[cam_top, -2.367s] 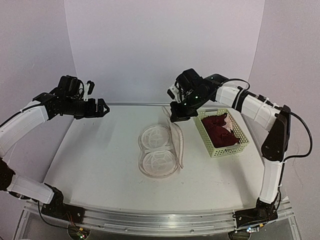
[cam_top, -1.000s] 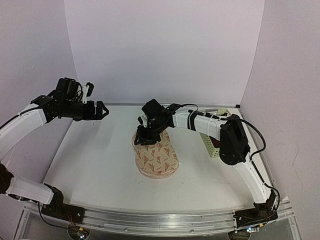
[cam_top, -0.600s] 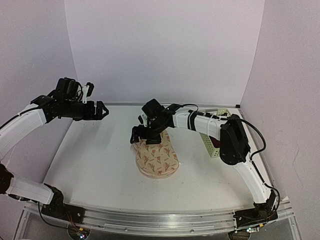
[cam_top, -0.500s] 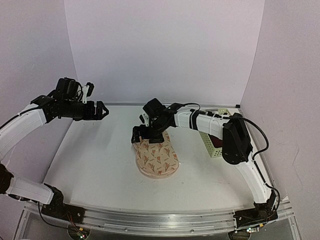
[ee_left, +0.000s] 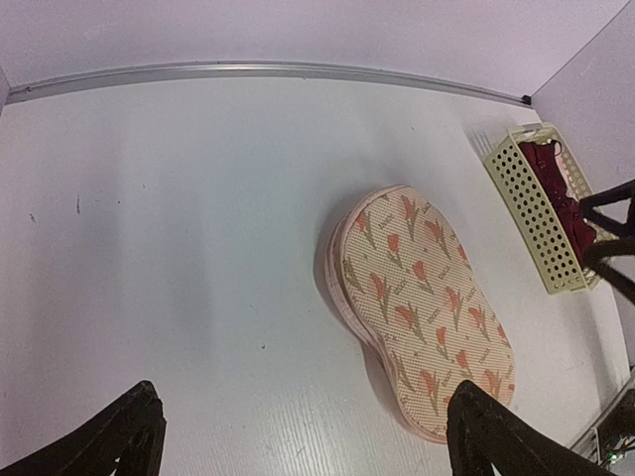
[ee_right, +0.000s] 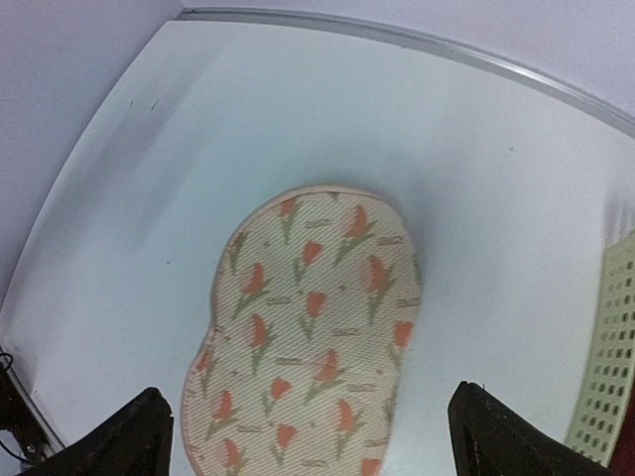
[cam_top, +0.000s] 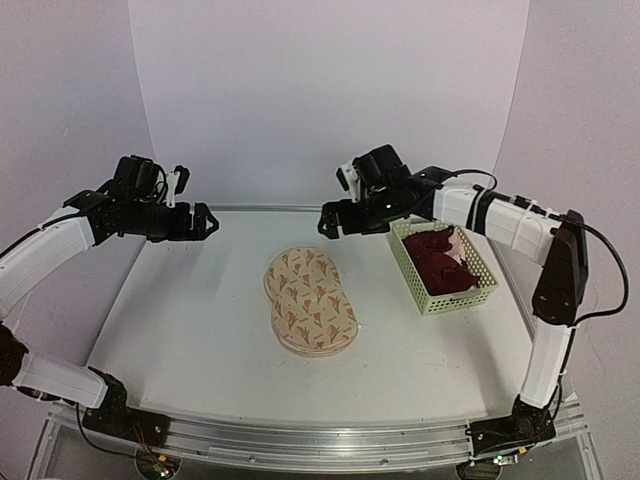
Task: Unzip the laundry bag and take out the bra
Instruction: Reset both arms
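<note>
Since the bra [cam_top: 438, 258] lay in the mesh basket [cam_top: 455, 304], apart from the closed laundry bag [cam_top: 309, 300] at mid-table, we judged it removed and held the left gripper [cam_top: 205, 222] and right gripper [cam_top: 338, 225] raised, jaws wide, empty.

We identify 2 arms of the same build. The left arm [cam_top: 40, 255] and the right arm [cam_top: 505, 218] each carry smooth white link covers, separated by black joint housings. On the right arm, 1 thin black cable [cam_top: 620, 282] loops outside the elbow link. Each arm ends below in a black base [cam_top: 505, 436] bolted to a silver aluminium rail [cam_top: 300, 440]. The left gripper [cam_top: 207, 220] and the right gripper [cam_top: 328, 222] are black, each with a small white part [cam_top: 178, 182] at the wrist. In the wrist views, we see matt black fingers [ee_left: 114, 444] with angular, tapering outlines.
</note>
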{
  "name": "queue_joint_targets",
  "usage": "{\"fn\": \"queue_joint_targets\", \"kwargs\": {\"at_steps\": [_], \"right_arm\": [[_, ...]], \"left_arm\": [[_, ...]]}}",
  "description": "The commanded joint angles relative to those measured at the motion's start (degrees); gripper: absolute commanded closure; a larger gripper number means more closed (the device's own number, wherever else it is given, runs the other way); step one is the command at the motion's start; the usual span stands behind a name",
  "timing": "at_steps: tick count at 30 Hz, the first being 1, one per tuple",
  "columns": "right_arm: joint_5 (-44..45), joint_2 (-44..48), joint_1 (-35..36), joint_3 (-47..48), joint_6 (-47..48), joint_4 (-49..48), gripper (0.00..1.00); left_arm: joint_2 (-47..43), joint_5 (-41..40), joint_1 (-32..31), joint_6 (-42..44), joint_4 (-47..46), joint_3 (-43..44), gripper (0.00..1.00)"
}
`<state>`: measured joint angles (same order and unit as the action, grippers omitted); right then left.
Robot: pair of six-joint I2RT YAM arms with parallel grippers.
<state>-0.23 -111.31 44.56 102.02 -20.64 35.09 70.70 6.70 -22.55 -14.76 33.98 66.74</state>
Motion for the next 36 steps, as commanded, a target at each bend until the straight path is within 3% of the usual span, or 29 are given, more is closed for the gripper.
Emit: {"fn": "queue_joint_targets", "kwargs": {"at_steps": [1, 10, 18, 26, 32, 36], "right_arm": [[3.8, 7.3, -4.8, -7.9, 8.6, -4.2, 0.02], [9.1, 27.5, -8.9, -32.5, 10.5, -13.6, 0.02], [10.1, 43.5, -9.0, -48.8, 7.9, -21.4, 0.02], [17.0, 60.0, -9.0, -64.5, 3.7, -25.5, 0.02], [19.4, 67.4, -9.0, -70.6, -3.5, -23.3, 0.02], [23.3, 69.8, -9.0, -71.4, -7.5, -19.1, 0.02]], "left_arm": [[0.7, 0.4, 0.2, 0.1, -2.9, 3.5, 0.0], [-6.7, 0.4, 0.2, -2.1, -14.8, -5.3, 0.0], [-19.1, 1.4, 0.2, -3.9, -30.0, -19.5, 0.0], [-32.2, -0.6, 0.1, -8.7, -36.8, -34.5, 0.0], [-44.9, -5.0, 0.1, -13.7, -39.9, -45.2, 0.0], [-48.6, -5.0, 0.1, -16.7, -39.8, -49.0, 0.0]]}}
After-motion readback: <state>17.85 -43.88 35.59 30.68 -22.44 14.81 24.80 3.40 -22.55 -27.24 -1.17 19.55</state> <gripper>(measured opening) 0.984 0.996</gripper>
